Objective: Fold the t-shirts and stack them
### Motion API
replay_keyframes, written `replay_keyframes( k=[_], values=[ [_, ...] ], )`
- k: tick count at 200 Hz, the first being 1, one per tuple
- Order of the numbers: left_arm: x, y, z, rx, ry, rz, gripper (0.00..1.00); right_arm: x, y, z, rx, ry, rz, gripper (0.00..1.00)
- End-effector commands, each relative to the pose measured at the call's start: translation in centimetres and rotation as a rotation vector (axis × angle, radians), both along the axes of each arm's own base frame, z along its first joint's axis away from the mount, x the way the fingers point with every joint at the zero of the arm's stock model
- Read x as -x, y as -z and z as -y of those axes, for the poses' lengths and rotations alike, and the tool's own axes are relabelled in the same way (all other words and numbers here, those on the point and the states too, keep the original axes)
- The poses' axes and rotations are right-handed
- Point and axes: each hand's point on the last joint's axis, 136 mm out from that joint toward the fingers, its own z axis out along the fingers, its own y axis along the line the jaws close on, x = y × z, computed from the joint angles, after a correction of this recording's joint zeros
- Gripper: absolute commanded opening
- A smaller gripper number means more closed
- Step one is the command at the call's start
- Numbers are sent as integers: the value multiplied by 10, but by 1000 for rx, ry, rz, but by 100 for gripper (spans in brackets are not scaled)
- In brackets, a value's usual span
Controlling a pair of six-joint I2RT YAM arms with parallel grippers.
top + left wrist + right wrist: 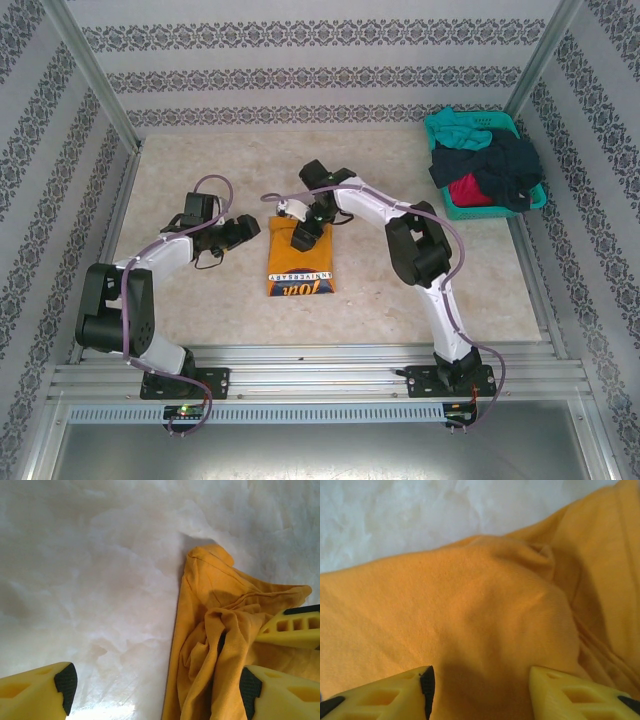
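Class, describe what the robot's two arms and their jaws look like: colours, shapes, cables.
The left arm and right arm are jointed, with white links and black joint housings, each on a black base plate. A purplish-grey cable loops along each. The jaws are yellow plastic with cut-out windows and black pads on their inner faces.

White arm links (375, 205), black joints (415, 250), lilac cables (214, 180), yellow latticed pincer fingers (30, 696), black pads (66, 682)
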Motion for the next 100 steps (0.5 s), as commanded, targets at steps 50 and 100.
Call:
replay_keyframes(
  k=[50,100],
  values=[
    [-5,12,8,70,5,-24,79,32,-17,12,32,-82,-34,0],
    [-11,24,23,94,30,-49,73,35,-40,15,-25,-39,21,0]
  ],
)
